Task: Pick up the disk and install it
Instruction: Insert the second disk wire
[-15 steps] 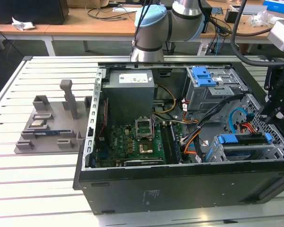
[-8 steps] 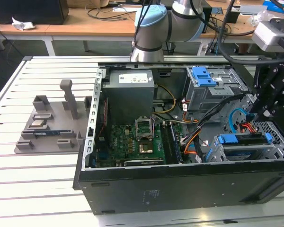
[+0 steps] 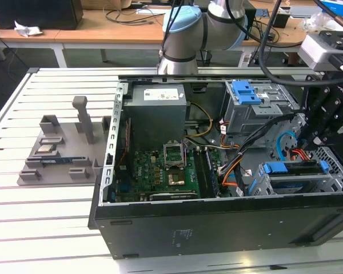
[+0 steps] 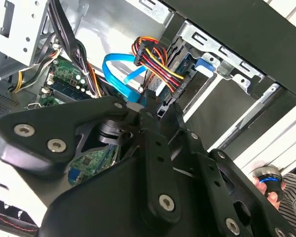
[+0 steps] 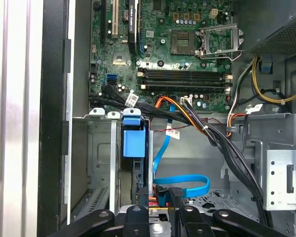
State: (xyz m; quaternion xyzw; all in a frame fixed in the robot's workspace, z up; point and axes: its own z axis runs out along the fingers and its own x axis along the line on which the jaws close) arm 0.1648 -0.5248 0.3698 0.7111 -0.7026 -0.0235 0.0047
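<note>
The disk (image 3: 294,171) sits inside the open computer case (image 3: 160,228), in the grey metal drive cage at the front corner of the case, at the exterior view's right. Its blue plastic carrier frame shows along the top edge, and the disk stands on its edge in the slot. In the first wrist view the disk (image 5: 134,143) appears as a blue plastic tab with a thin dark body below it, between two walls of bare sheet metal.

The end effector (image 3: 326,134) hangs just above and beside the disk, over the same corner of the case. In the first wrist view the end effector (image 5: 160,217) has its black fingers close together around the cable plugs at the end of the disk. I cannot tell whether it grips something or only touches.

The end effector is of matte black metal with round silver screws. A flat, shiny blue cable (image 5: 185,185) bends in a loop near it, and a bundle of red, yellow and black wires (image 4: 155,61) goes to the disk. The green motherboard (image 3: 166,171) lies on the case floor. The case stands on a white slatted table (image 3: 40,217).
</note>
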